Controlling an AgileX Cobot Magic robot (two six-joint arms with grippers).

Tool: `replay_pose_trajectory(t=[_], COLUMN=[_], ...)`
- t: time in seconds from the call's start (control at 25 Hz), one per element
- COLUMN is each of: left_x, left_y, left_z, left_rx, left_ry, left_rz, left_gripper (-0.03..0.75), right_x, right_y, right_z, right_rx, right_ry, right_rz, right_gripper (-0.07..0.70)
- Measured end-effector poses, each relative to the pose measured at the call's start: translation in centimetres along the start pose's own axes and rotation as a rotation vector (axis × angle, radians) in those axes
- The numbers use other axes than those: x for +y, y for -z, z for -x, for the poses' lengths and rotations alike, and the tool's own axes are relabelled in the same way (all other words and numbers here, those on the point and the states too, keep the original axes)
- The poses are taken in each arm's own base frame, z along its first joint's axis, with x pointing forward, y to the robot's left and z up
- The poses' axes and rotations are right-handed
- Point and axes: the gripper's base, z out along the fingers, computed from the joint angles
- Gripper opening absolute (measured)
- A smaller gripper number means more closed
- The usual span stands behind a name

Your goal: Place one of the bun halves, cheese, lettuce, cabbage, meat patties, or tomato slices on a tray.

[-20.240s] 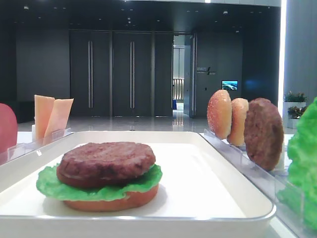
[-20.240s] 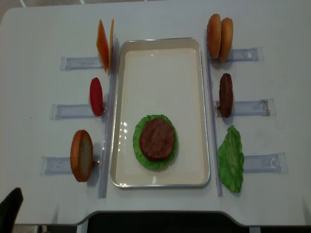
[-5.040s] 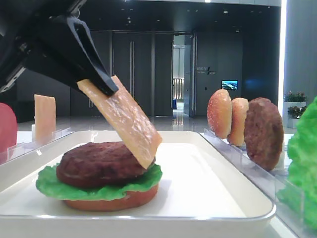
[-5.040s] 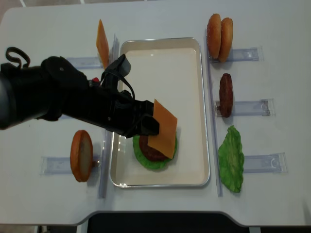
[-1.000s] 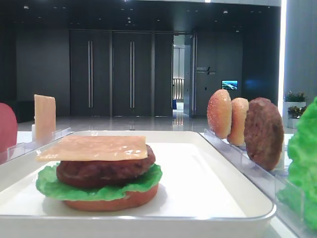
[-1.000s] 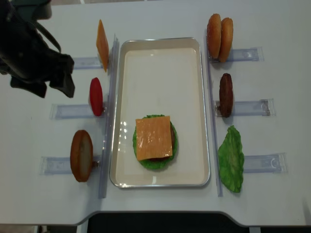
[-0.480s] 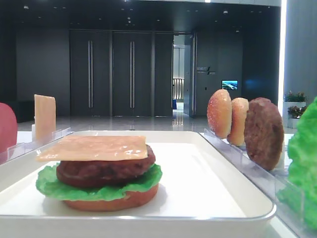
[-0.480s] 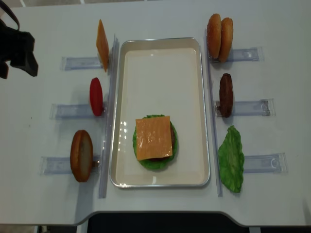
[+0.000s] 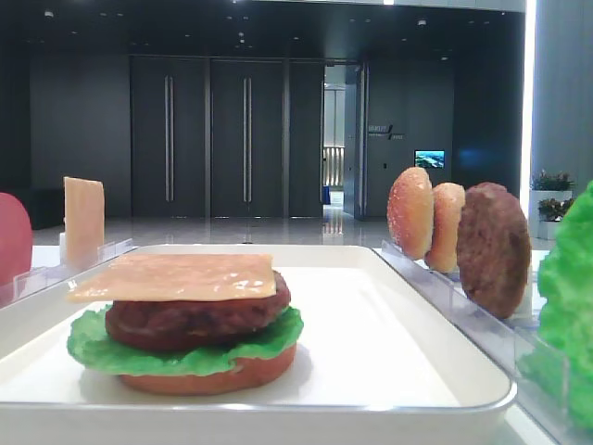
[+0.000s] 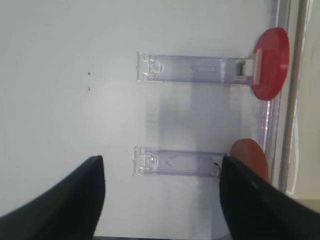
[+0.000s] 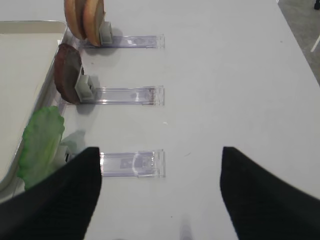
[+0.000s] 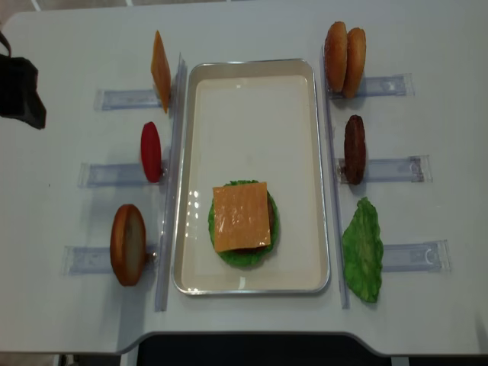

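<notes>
One cheese slice [image 12: 242,216] [image 9: 176,276] lies flat on a meat patty [image 9: 195,320], lettuce [image 12: 242,258] and a base, near the front of the white tray [image 12: 252,69]. Nothing touches it. A second cheese slice [image 12: 160,71] stands in a holder left of the tray. My left gripper [image 10: 162,200] is open and empty over bare table far to the left, its black body [image 12: 19,93] at the overhead view's edge. My right gripper [image 11: 160,195] is open and empty over the table right of the tray.
Clear holders flank the tray. On the left stand a tomato slice [image 12: 151,151] [image 10: 270,63] and a bun half [image 12: 127,244]. On the right stand two bun halves [image 12: 344,51], a patty [image 12: 354,149] [image 11: 67,73] and a lettuce leaf [image 12: 362,249] [image 11: 41,145].
My left arm has drawn back leftward until only a bit shows at the overhead view's edge. The cheese stays flat on the patty. The right gripper's earlier pose is not shown.
</notes>
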Motion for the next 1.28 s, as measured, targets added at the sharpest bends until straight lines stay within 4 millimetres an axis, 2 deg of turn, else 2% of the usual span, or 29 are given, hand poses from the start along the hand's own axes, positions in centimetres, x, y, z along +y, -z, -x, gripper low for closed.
replay_pose_trajectory(t=[0.32,0.48,0.64,0.88,1.08,1.28], left_x=[-0.5,-0.6,-0.9,-1.3,-1.6,-2.0], left_y=[4.7,5.9,6.5,7.1,6.4,5.5], left_z=[-7.1,-10.9,-14.6,-18.8,-21.3,-22.8], left_rx=[-0.160,-0.243,-0.323,-0.445,-0.496,-0.550], left_ry=[0.017,0.016,0.011,0.000,-0.006,-0.090], left_rz=[-0.046,-0.053,-0.078,-0.109,-0.129,-0.175], left_gripper=[0.505,0.504,0.503,0.503,0.486,0.468], right_x=[0.0,0.0,0.0,0.0,0.0,0.0], right_y=[0.0,0.0,0.0,0.0,0.0,0.0], right_z=[0.0,0.0,0.0,0.0,0.0,0.0], right_rx=[0.000,0.000,0.000,0.000,0.000,0.000], right_ry=[0.000,0.000,0.000,0.000,0.000,0.000], right_rz=[0.000,0.000,0.000,0.000,0.000,0.000], right_gripper=[0.479,0.479,0.479,0.479,0.479,0.479])
